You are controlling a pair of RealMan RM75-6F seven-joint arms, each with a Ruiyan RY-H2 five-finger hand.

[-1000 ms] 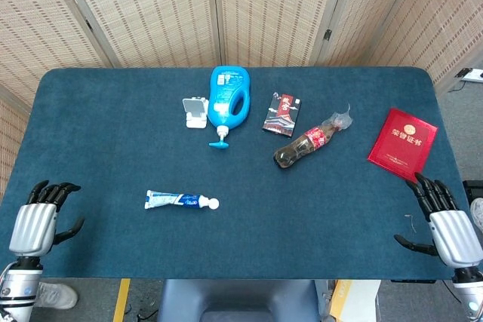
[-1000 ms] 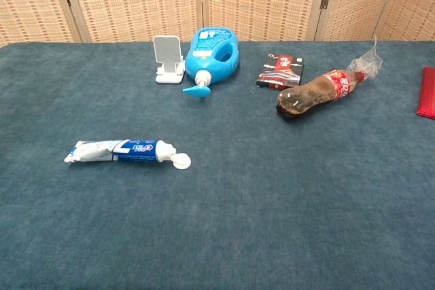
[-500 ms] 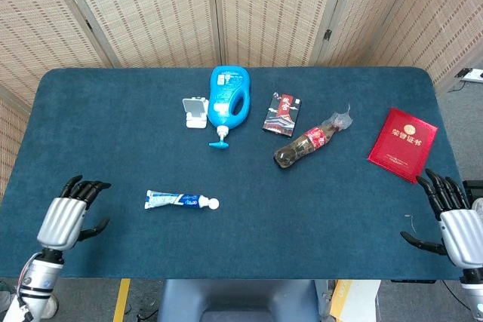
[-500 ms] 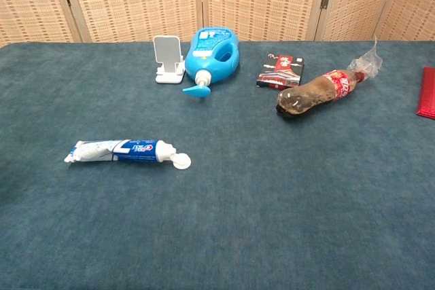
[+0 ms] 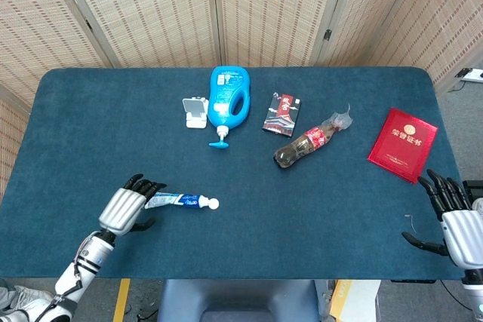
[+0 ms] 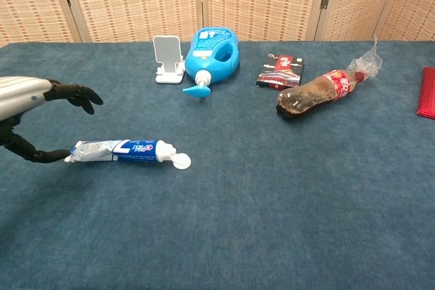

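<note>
Head view: left hand (image 5: 127, 210) sits low over the dark blue felt-covered table (image 5: 90, 126), fingers spread and holding nothing, fingertips at the crimped tail of the white-and-blue plastic toothpaste tube (image 5: 181, 201); contact can't be confirmed from above. The tube lies flat just ahead of the hand, its round white cap pointing away from it. Judging by looks it is light, soft and squashy in the body, slick on the printed film, and stiffer at the cap shoulder, so a hold across the mid-body or near the shoulder should serve better than the flat tail. Well beyond the hand lie a blue handled detergent bottle with pump (image 5: 229, 99) and a small white phone stand (image 5: 195, 112). Right hand (image 5: 454, 222) hovers at the near right table edge, fingers apart, empty, with a red booklet (image 5: 403, 143) just ahead of it. Chest view: left hand (image 6: 27, 110) enters from the left edge, palm down, fingers arched above and the thumb low by the tube's tail (image 6: 76, 154), apparently just short of touching. Forearm comes in low and nearly level. Right hand is not visible here.
</note>
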